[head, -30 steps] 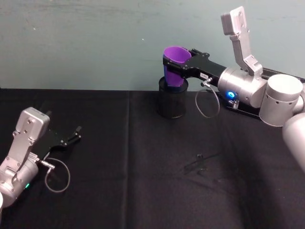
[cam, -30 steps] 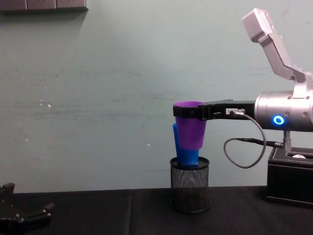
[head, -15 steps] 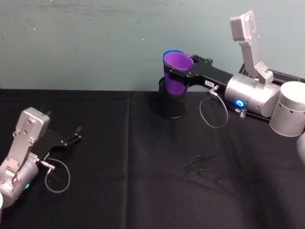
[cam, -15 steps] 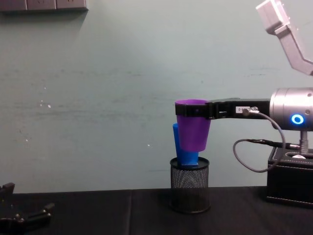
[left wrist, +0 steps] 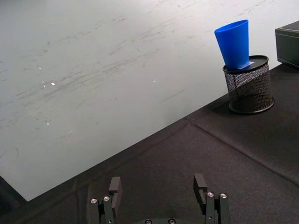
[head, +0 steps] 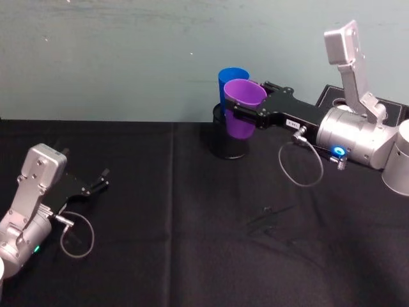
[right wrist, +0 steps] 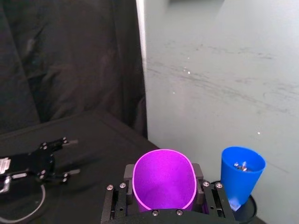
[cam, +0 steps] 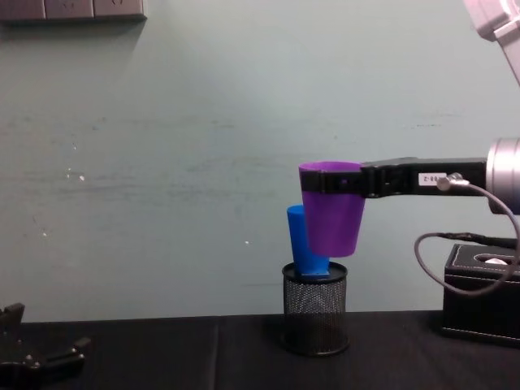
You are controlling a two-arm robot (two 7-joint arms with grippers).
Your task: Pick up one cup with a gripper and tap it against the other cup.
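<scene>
My right gripper (head: 238,110) is shut on the purple cup (head: 244,107) just below its rim and holds it upright in the air, above and in front of the black mesh holder (head: 229,146). The blue cup (head: 230,79) stands on top of that holder, tilted a little. From the chest, the purple cup (cam: 333,218) hangs to the right of the blue cup (cam: 301,244) and overlaps it. The right wrist view shows a gap between the purple cup (right wrist: 163,182) and the blue cup (right wrist: 240,179). My left gripper (head: 99,180) hangs open above the table at the left.
A black box (cam: 481,302) stands at the back right, beside the mesh holder (cam: 315,318). A black cloth (head: 192,243) covers the table, with a fold line running front to back. The wall stands close behind the holder. Small dark bits (head: 268,214) lie mid-table.
My right arm has drawn the purple cup to the right and toward me, away from the blue cup it was pressed against. The left arm has stayed still.
</scene>
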